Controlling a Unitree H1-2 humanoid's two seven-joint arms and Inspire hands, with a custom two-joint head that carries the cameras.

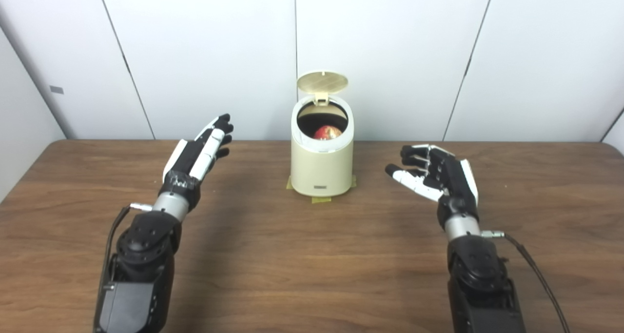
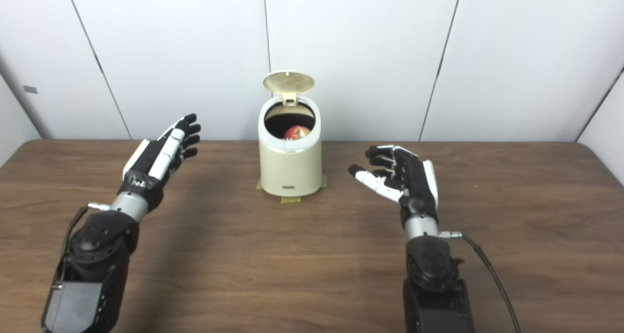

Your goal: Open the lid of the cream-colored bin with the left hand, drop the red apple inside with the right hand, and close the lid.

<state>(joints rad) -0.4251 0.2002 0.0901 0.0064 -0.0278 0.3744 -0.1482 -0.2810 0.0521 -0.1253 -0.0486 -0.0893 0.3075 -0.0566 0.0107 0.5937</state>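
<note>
Apple point(image 1: 327, 132) inside the open cream bin point(image 1: 321, 167), lid point(image 1: 322, 81) up.
Left hand point(image 1: 197, 152) and right hand point(image 1: 434, 173) flank it, both empty, only the left spread, above the wooden counter point(image 1: 312, 255); white wall panels point(image 1: 204, 55) behind.

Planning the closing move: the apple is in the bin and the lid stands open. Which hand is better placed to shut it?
Probably the left hand: open, raised beside the cream-colored bin, fingers nearer its upright round lid. The right hand sits lower.
</note>
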